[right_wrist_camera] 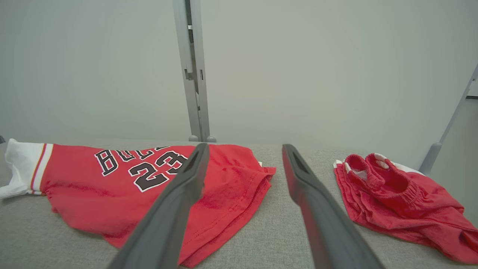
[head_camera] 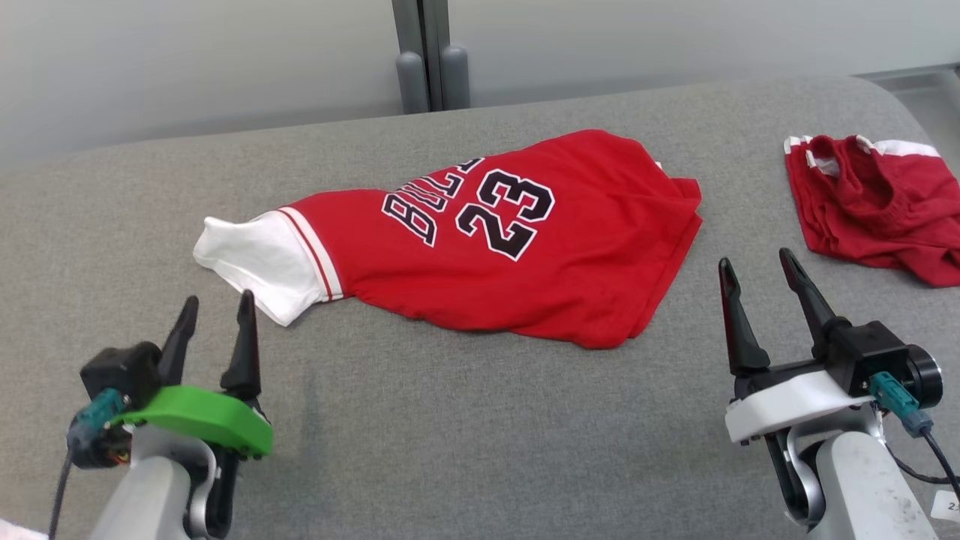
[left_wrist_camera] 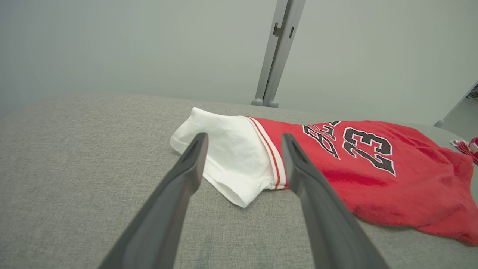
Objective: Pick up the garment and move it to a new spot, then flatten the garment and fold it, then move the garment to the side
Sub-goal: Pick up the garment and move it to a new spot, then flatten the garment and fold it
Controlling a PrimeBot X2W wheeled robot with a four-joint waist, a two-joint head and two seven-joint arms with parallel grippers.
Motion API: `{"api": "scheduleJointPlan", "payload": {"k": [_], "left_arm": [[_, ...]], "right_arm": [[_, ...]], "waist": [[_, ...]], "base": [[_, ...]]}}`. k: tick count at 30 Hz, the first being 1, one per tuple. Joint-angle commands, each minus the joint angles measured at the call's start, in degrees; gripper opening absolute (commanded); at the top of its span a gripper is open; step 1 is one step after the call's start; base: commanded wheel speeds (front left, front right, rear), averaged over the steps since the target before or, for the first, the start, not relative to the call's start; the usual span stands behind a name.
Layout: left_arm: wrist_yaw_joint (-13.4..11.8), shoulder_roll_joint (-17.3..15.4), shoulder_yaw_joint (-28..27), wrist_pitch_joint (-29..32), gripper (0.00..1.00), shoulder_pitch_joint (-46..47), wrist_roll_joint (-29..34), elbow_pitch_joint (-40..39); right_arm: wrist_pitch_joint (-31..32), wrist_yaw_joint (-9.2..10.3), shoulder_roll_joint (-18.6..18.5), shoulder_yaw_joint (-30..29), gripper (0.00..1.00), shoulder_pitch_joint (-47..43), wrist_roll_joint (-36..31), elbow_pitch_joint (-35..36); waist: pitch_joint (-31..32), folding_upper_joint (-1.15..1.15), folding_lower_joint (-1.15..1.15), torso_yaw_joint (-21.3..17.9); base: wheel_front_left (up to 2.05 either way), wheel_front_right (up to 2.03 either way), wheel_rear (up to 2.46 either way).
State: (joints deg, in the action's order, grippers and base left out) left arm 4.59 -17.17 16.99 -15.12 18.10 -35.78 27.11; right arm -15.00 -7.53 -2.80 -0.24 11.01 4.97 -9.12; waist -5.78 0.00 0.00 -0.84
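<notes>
Head view | garments: 2, one red jersey (head_camera: pixel 517 289), one red shorts (head_camera: pixel 877 206) | grippers: 2, left gripper (head_camera: pixel 219 298), right gripper (head_camera: pixel 754 258), both spread, empty

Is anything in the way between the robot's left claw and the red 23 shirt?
No, nothing visible. The open left gripper sits just short of the white sleeve of the jersey, with bare grey surface between them. The red shorts lie off to the right.

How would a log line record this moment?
jersey: on surface, unheld | left end effector: open, empty, near white sleeve | right end effector: open, empty
</notes>
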Motion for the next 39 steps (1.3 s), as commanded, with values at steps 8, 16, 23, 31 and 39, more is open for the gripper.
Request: {"api": "scheduleJointPlan", "payload": {"k": [8, 16, 23, 31, 39], "left_arm": [[0.3, 6.3, -4.9, 0.0, 1.00, -11.7, 7.0, -8.4], [1.2, 10.6, -8.7, 0.0, 1.00, -18.4, 10.7, -12.4], [2.0, 12.1, -10.4, 0.0, 1.00, -19.8, 12.6, -12.9], [2.5, 13.0, -11.1, 0.0, 1.00, -19.7, 13.9, -13.1], [2.9, 13.5, -10.8, 0.0, 1.00, -17.5, 14.3, -14.2]], "right_arm": [[-0.3, 0.09, -0.2, 0.0, 1.00, -5.4, 1.3, -1.5], [-0.3, 0.09, -0.2, 0.1, 1.00, -8.3, 2.7, -2.7], [-0.3, 0.09, -0.2, 0.4, 1.00, -8.6, 3.0, -3.5], [-0.3, 0.09, -0.2, 0.1, 1.00, -7.9, 2.5, -3.8], [-0.3, 0.09, -0.2, -1.8, 1.00, -1.9, -2.5, -4.9]], "waist": [[5.3, 0.00, 0.00, 1.3], [6.3, 0.00, 0.00, 1.3], [6.3, 0.00, 0.00, 1.4], [5.9, 0.00, 0.00, 1.7], [2.5, 0.00, 0.00, 2.7]], "base": [[0.00, 0.00, 0.00], [0.00, 0.00, 0.00], [0.00, 0.00, 0.00], [0.00, 0.00, 0.00], [0.00, 0.00, 0.00]]}}
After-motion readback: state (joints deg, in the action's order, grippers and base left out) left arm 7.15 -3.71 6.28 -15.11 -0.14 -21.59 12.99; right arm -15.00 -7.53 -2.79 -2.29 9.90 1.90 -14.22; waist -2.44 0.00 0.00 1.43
